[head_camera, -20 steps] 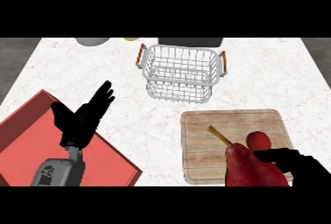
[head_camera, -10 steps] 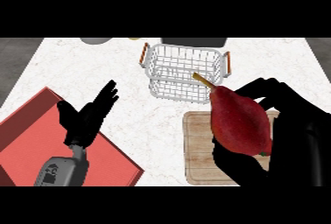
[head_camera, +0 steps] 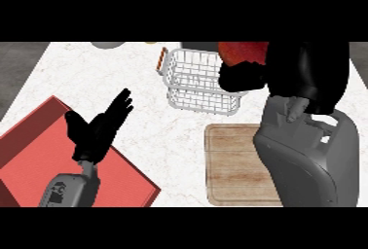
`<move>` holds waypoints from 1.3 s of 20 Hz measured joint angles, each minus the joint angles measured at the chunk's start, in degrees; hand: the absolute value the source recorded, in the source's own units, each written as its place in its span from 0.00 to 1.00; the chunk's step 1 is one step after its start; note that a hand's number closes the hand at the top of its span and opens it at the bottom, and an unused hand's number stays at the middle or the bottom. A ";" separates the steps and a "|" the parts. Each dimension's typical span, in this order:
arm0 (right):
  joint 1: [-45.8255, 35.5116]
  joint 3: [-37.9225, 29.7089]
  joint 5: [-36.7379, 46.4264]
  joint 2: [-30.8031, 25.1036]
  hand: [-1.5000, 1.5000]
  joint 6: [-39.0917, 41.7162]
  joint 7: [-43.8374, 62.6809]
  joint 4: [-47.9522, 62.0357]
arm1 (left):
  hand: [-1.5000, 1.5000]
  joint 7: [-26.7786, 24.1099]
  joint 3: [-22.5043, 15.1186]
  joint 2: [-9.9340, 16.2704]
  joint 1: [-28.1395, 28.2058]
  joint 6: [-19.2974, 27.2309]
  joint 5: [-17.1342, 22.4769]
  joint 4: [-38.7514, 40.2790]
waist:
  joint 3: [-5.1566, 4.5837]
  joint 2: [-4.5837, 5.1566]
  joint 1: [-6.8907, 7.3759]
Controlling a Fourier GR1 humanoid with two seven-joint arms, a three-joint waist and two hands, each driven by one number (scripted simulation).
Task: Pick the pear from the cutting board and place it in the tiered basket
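The basket (head_camera: 201, 82) stands on the white counter (head_camera: 86, 73), a white wire thing of two tiers with orange handles; every place here is told from it. The right hand (head_camera: 248, 73) hangs over the basket's right edge, its dark fingers curled down round the pear (head_camera: 241, 51); the pear shows as a red patch above those fingers, at the basket's upper right corner, held off the wire as far as can be seen, though whether it touches the rim cannot be told. The grey right forearm (head_camera: 309, 155) runs from below the basket's right side to the lower edge, and covers the right part of the board (head_camera: 233, 165); the board lies just below the basket, pale wood, its left part bare. Well to the lower left of the basket the left hand (head_camera: 97, 129) rests, fingers straight and slightly spread, pointing up toward the basket, holding nothing; it sits over the upper edge of a red tray (head_camera: 36, 155), which lies at an angle at the far lower left. To the upper left of the basket, at the counter's far edge, a grey round thing (head_camera: 108, 44) is cut off; what it is cannot be told.
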 measured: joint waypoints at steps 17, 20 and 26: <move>-12.41 -8.78 -16.27 0.24 0.00 -37.21 -13.88 41.24 | 0.50 -0.29 -0.08 -0.66 -2.00 -0.28 -0.54 1.24 | 0.11 0.61 1.20; -14.62 -8.01 -22.16 0.26 0.00 -42.81 -18.95 46.77 | 0.50 -1.28 -0.07 -0.70 -2.29 -0.95 -0.49 2.64 | 0.09 0.77 1.71; -20.38 -7.91 -29.34 0.28 0.00 -51.49 -30.01 57.30 | 0.50 -0.75 -0.18 -1.00 -2.86 -0.91 -0.53 2.59 | 0.07 0.88 2.26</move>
